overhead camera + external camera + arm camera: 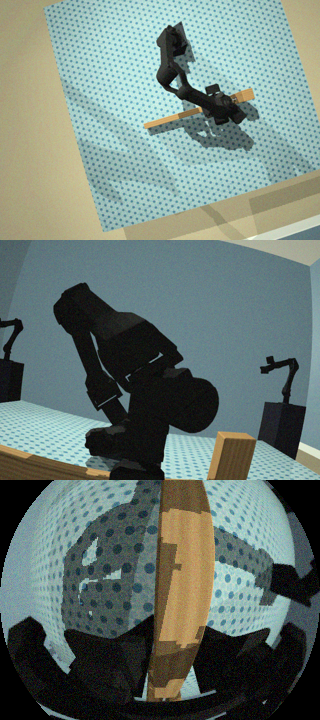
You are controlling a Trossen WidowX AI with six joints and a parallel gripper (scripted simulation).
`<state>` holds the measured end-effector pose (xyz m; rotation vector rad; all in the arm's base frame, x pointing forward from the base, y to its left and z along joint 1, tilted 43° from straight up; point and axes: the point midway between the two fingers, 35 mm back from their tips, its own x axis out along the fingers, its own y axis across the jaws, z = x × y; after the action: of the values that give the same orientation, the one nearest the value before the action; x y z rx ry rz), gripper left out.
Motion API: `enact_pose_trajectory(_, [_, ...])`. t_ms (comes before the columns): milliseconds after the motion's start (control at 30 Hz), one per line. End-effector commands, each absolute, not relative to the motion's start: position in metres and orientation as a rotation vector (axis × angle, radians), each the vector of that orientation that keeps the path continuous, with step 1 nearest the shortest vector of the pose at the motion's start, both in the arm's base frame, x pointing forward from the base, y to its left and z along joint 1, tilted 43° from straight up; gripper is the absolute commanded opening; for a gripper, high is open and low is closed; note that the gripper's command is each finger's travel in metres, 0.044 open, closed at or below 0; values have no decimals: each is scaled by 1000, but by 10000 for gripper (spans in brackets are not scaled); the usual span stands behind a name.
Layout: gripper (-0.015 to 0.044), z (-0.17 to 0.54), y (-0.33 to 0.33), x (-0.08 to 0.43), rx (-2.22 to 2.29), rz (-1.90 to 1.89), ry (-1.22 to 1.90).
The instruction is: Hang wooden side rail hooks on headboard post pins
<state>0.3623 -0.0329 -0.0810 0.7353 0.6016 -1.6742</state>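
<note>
The wooden side rail [165,120] [38,462] [187,580] lies lengthwise toward the headboard post [248,94] [235,459]. My gripper [217,105] [168,618] is shut on the rail near its post end, with one dark finger on each side of it. The arm covers much of that end in the top view. The post stands upright beyond the gripper. A small metallic piece [234,99] shows beside the post, too small to identify as hook or pin. The slot and the seating of the hooks are hidden. Whether the rail's far end touches the table is unclear.
A dotted light-blue table top [116,77] [186,449] lies under everything. The arm's base [171,41] stands on it, to one side of the rail. Other arms on dark pedestals [281,426] [10,379] stand beyond the table. Shadows fall across the table.
</note>
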Motion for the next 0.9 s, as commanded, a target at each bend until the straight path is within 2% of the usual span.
enact_pose_trajectory(0, [0, -80, -28, 367, 742, -1656, 599])
enact_pose_trajectory(867, [0, -81, -25, 366, 742, -1656, 599])
